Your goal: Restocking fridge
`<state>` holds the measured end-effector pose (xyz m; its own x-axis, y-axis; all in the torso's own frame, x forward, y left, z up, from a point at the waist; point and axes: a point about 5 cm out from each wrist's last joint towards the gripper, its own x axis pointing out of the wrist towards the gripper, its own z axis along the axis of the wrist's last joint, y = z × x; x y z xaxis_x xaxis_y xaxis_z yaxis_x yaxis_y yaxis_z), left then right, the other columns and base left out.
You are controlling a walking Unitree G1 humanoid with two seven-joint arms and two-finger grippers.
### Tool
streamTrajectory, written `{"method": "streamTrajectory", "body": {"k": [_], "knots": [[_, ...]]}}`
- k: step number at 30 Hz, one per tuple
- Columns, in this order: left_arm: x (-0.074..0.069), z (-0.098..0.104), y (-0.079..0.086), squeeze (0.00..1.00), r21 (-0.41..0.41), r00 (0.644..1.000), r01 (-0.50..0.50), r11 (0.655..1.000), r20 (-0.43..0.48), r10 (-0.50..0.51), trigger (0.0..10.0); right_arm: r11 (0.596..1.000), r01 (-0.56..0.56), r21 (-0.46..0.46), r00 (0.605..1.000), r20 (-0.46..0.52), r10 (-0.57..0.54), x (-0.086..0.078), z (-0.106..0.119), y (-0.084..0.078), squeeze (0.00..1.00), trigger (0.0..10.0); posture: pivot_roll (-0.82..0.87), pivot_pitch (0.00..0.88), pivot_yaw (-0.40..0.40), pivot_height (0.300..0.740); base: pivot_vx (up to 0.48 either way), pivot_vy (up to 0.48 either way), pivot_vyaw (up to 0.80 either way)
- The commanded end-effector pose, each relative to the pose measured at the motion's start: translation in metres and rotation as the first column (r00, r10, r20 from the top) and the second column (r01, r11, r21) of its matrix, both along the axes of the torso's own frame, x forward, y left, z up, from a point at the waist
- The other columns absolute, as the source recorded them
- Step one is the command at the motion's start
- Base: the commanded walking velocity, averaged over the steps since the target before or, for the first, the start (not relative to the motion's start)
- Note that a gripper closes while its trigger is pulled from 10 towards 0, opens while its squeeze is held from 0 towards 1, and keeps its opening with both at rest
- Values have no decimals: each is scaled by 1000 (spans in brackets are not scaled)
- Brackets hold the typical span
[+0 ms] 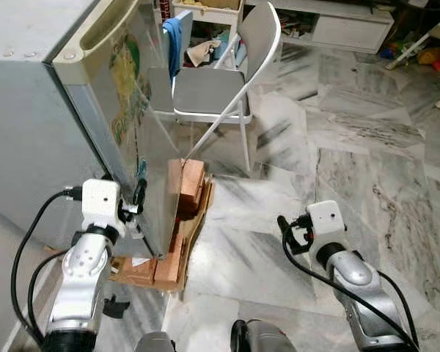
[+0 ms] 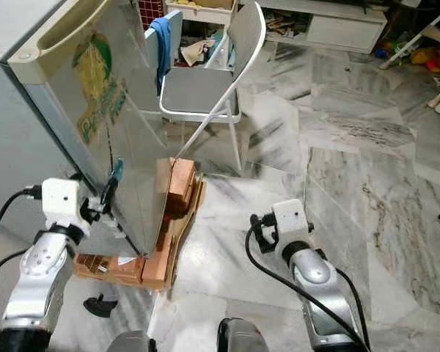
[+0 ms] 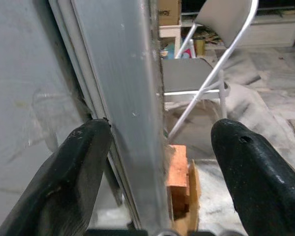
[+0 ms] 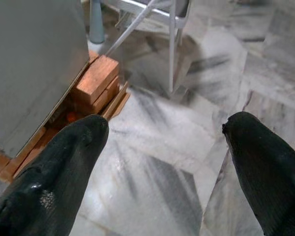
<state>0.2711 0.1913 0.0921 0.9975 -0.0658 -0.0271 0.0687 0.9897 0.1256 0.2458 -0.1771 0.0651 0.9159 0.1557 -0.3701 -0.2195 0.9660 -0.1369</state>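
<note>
Two left gripper (image 3: 157,147) fingers straddle fridge door (image 3: 128,98) edge

One grey fridge (image 1: 29,132) with one silver door (image 1: 143,139). One folding metal chair (image 1: 220,81), with one blue cloth (image 1: 174,40) hanging beside it. One stack of reddish wooden blocks (image 1: 187,191) on the marble floor (image 1: 352,169). Two robot arms, each ending in one black two-fingered pincer: left pincer (image 3: 157,162), right pincer (image 4: 167,157).
</note>
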Motion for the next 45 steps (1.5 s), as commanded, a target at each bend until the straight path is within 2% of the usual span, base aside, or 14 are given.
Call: {"method": "streamTrajectory", "body": {"k": [1,10,17,20,21,22,23,25,26,30,32,37,40,45], "knots": [[4,-3,4,0,13,1000,-28,1000,-5,28,10000,1000,-9,5,1000,11,9,1,4,0,0,10000,82,93,-34,740,0,0,0],[24,-4,4,0,8,998,-66,998,-2,66,10000,998,-57,36,998,1,57,-5,5,1,0,10000,72,95,-33,740,0,0,0],[42,6,-58,0,106,967,245,964,40,-251,10000,995,-63,-75,990,-128,53,-23,-10,-15,0,10000,96,91,-45,740,0,0,0],[42,17,-101,0,101,906,406,908,84,-415,10000,995,-69,-75,982,-183,54,-32,-19,-24,0,10000,95,88,-44,740,0,0,0],[31,31,-147,0,99,800,578,810,124,-586,10000,994,-71,-85,977,-207,52,-34,-23,-28,0,10000,99,83,-42,740,0,0,0],[22,36,-167,0,108,741,649,753,135,-658,10000,994,-68,-85,976,-212,49,-35,-24,-30,0,10000,98,82,-39,740,0,0,0],[22,36,-167,0,108,741,649,753,135,-658,10000,994,-68,-85,976,-212,49,-35,-24,-30,0,10000,98,82,-39,740,0,0,0],[2,43,-204,0,107,629,756,646,155,-762,10000,994,-70,-83,976,-213,51,-35,-25,-28,0,10000,93,77,-33,740,0,0,0],[0,39,-206,0,100,623,762,639,154,-767,10000,994,-70,-83,976,-212,51,-35,-25,-28,0,10000,86,76,-30,740,0,0,0],[4,22,-193,0,110,660,735,669,111,-743,10000,994,-65,-84,977,-210,46,-35,-27,-27,0,10000,80,80,-30,740,0,0,0],[20,8,-151,0,91,766,635,767,52,-640,10000,995,-61,-81,977,-209,43,-35,-29,-28,0,10000,89,83,-32,740,0,0,0],[27,3,-95,0,116,857,509,853,23,-515,10000,996,-56,-74,983,-180,42,-30,-23,-26,0,10000,101,81,-35,740,0,0,0],[14,-8,-35,0,87,942,333,939,5,-335,10000,996,-17,-86,996,-93,9,-23,-14,-25,0,10000,96,73,-30,740,211,-221,0],[-9,-23,0,0,81,974,226,971,-47,-223,10000,997,30,-75,999,-38,-33,-17,-9,-26,0,10000,95,72,-27,740,353,-320,0]]}}
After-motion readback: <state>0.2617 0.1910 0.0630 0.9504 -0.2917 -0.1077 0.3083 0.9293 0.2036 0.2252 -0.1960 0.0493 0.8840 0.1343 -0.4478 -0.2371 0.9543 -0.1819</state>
